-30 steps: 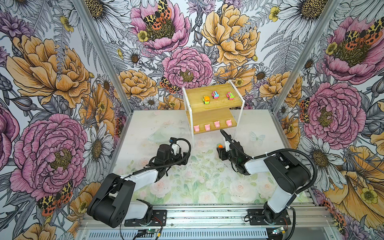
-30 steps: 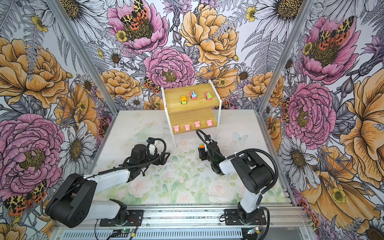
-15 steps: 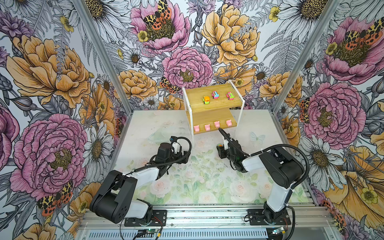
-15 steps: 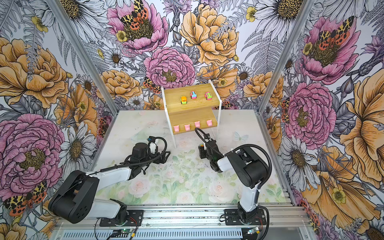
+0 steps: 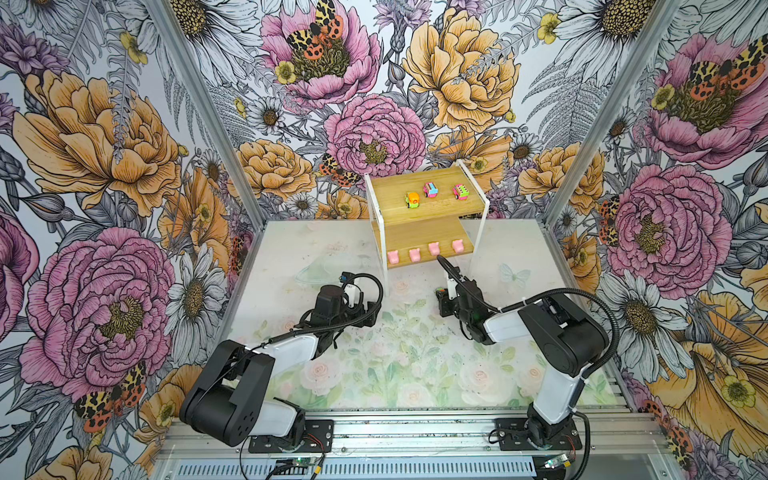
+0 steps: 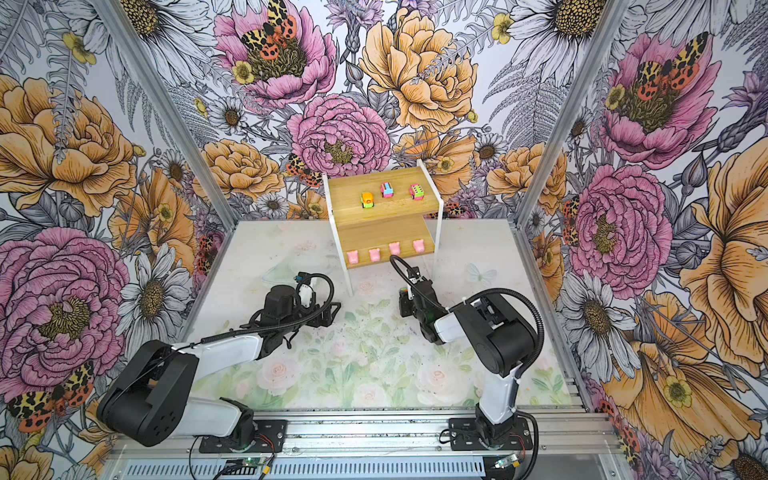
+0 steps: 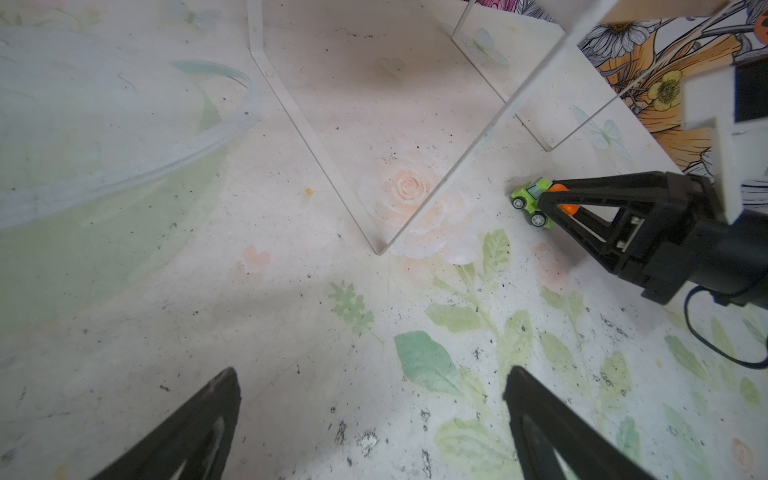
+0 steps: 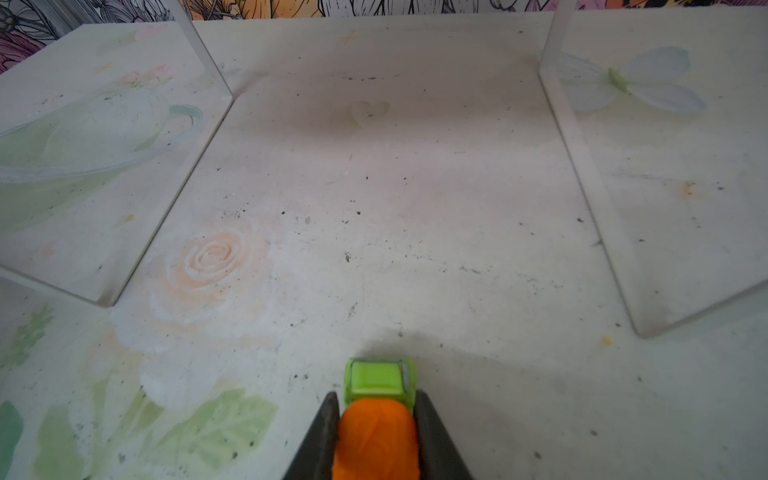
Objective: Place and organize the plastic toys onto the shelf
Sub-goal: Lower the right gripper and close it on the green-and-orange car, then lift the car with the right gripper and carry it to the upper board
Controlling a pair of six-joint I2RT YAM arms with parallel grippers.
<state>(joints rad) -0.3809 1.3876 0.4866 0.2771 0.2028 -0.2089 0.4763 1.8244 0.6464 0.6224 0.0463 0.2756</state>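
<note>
Right tool (image 8: 376, 399): closed narrow on the orange-and-green car (image 8: 376, 384); one finger presses each side of the orange body, and the green front sticks out past the fingertips.
Orange-and-green car, place: low at the worktop (image 5: 395, 361), in front of the shelf (image 5: 428, 210) and near its front legs; the left wrist view shows its wheels (image 7: 538, 220) down by the surface, but I cannot tell if they touch it.
Left tool (image 7: 372, 374): jaws wide apart, nothing between them, over bare worktop, well apart from the car.
Shelf, upper board: three toy cars in a loose row, an orange car (image 5: 412, 199), a pink car with blue part (image 5: 430, 189) and a pink car with green part (image 5: 460, 192).
Shelf, lower board: four pale pink figures (image 5: 414, 254) in one row along the front edge, each apart from the next.
Both top views: the right tool (image 6: 404, 303) is just in front of the lower board.
</note>
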